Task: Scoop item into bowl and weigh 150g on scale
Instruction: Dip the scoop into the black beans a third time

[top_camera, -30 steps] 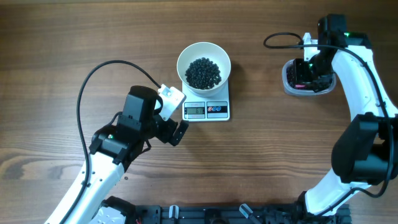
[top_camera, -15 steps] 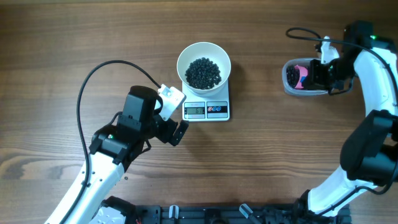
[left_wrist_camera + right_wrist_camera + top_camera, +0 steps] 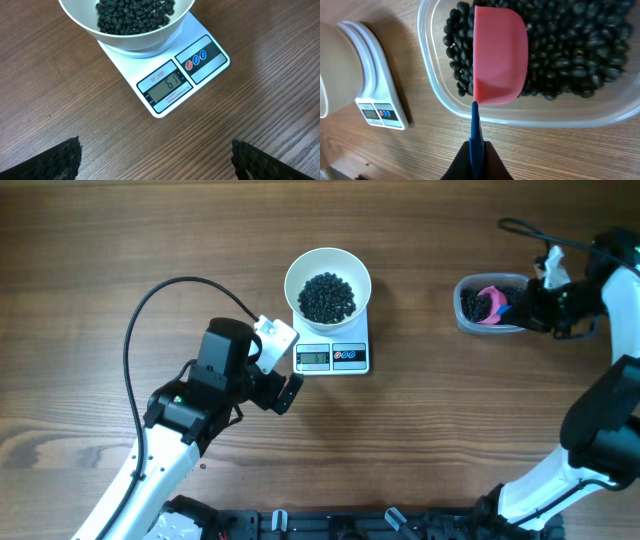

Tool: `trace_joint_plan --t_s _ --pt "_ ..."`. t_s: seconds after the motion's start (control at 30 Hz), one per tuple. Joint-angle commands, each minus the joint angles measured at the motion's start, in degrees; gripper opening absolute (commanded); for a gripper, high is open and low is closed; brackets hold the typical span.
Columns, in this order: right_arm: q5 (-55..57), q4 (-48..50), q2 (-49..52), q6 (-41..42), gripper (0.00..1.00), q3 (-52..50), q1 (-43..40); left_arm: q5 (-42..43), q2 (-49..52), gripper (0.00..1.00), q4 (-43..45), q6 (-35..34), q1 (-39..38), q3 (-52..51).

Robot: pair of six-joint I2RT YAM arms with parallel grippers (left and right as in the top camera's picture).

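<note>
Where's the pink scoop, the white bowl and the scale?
pink plastic scoop (image 3: 500,55), right wrist view, its cup.
round white bowl (image 3: 291,285), overhead view, left rim.
square white digital scale (image 3: 167,84), left wrist view, display.

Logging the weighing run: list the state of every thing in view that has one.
Round white bowl: on the scale, part-filled with tiny black beans.
Small white digital scale: switched on, display reads 61.
Clear plastic tub: uncovered, holding more beans.
Pink scoop with blue handle: gripped, head over the tub's beans.
Left end effector: open, empty, near the scale.
Right end effector: shut on the scoop's handle.
</note>
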Motion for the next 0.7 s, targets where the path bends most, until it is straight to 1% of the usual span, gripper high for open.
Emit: trace_joint_plan --t_s 0.0,0.3,0.43,0.67 --pt "-4.2 -0.3 1.0 -2.0 0.04 -0.4 -2.9 0.3 0.2 1.0 0.0 0.5 0.2 -0.2" --pt "-11.4 -0.4 1.0 -5.6 0.04 -0.4 -7.5 0.3 0.2 1.0 0.0 0.5 0.2 -0.2" --pt "-14.3 -0.6 1.0 -7.0 0.04 -0.4 -8.2 0.3 0.2 1.0 0.0 0.5 0.2 -0.2" --pt "-16.2 -0.9 1.0 -8.4 0.04 -0.4 -8.2 0.3 0.2 1.0 0.0 0.5 0.2 -0.2"
